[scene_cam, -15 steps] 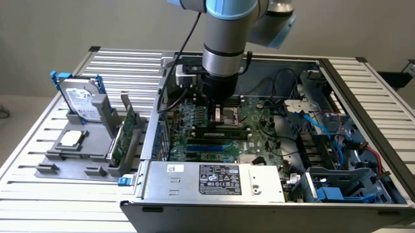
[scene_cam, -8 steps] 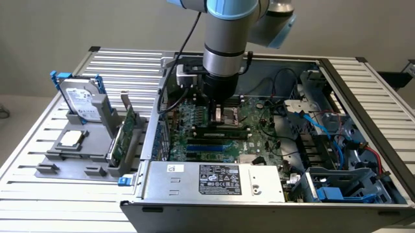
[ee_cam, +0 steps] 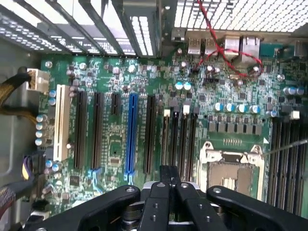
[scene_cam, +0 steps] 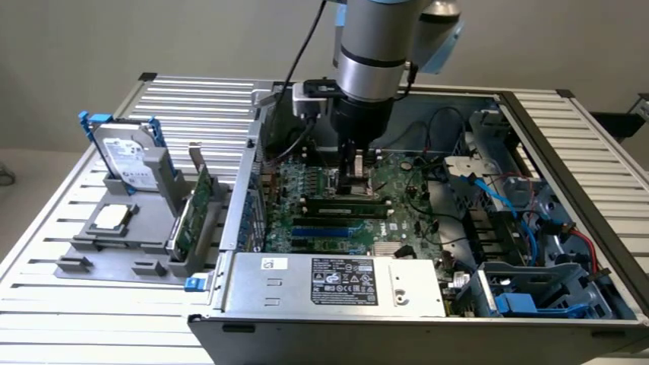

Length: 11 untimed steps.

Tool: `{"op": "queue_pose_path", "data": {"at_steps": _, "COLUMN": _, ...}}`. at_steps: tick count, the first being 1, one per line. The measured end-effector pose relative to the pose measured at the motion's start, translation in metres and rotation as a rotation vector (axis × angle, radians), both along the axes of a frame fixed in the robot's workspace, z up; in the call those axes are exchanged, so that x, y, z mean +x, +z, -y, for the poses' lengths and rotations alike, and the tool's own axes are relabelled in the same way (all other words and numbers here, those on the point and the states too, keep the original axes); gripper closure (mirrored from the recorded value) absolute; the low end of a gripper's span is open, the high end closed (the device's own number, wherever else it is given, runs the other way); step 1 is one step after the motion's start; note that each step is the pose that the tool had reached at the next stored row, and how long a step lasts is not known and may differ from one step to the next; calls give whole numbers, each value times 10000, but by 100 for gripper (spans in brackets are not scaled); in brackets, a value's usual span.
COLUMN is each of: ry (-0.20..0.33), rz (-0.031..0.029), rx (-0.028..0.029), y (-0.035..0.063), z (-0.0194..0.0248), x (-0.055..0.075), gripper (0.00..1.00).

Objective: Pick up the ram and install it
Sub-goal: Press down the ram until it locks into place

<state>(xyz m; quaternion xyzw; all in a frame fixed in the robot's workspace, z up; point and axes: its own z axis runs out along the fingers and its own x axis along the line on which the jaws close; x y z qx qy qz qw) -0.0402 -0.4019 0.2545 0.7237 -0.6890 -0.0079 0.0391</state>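
Gripper fingers (ee_cam: 168, 180) are pressed together with nothing between them, and the gripper (scene_cam: 357, 169) hangs low inside the open computer case (scene_cam: 568, 137), just above the motherboard (scene_cam: 406, 217). In the exterior view the ram (scene_cam: 345, 205) stands on edge in a slot on the board, a long narrow dark green stick just in front of the gripper tip (whether the tip touches it, I cannot tell). From the wrist view the closed fingers point down near the empty processor socket (ee_cam: 234, 166), with a blue expansion slot (ee_cam: 131, 132) and several black slots beside it. Outside the case, on the exterior view's left, a grey holder tray (scene_cam: 102, 255) carries a hard drive (scene_cam: 130, 156) standing upright, a square silver processor (scene_cam: 114, 217) and a wider green card (scene_cam: 193, 217) standing on edge. A silver power supply (scene_cam: 335, 281) sits at the near side of the case.
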Motion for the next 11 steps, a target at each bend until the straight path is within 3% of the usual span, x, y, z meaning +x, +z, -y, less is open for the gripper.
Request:
{"op": "queue_pose_path", "data": {"at_steps": 7, "ry": 19, "rz": -95, "rx": -3, "y": 4, "z": 2, "x": 299, "gripper": 89}}
{"op": "queue_pose_path", "data": {"at_steps": 11, "ry": 32, "rz": -98, "rx": -7, "y": -26, "z": 2, "x": 328, "gripper": 89}}
